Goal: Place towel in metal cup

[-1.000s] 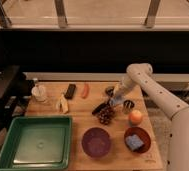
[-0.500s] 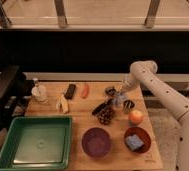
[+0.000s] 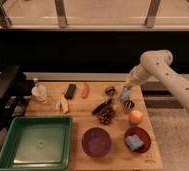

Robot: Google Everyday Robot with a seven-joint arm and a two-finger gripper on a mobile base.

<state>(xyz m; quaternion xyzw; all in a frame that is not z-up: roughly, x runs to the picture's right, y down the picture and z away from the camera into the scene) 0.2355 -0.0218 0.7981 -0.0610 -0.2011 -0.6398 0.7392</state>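
My gripper (image 3: 125,94) hangs at the end of the white arm (image 3: 155,65) over the back right of the wooden table, just above a metal cup (image 3: 128,104). A second metal cup (image 3: 110,90) stands to its left. A pale blue-grey patch shows at the gripper; I cannot tell if it is cloth. A blue folded piece like a towel (image 3: 133,142) lies in the red bowl (image 3: 144,135) at the front right.
A green tray (image 3: 8,150) sits front left and a purple bowl (image 3: 96,141) front middle. Dark grapes (image 3: 106,116), an orange fruit (image 3: 135,116), a dark utensil (image 3: 101,106), a banana (image 3: 62,102), a black bar (image 3: 70,90), a red item (image 3: 85,90) and a white bottle (image 3: 38,91) lie around.
The arm has lifted: the gripper rose from low between the two metal cups.
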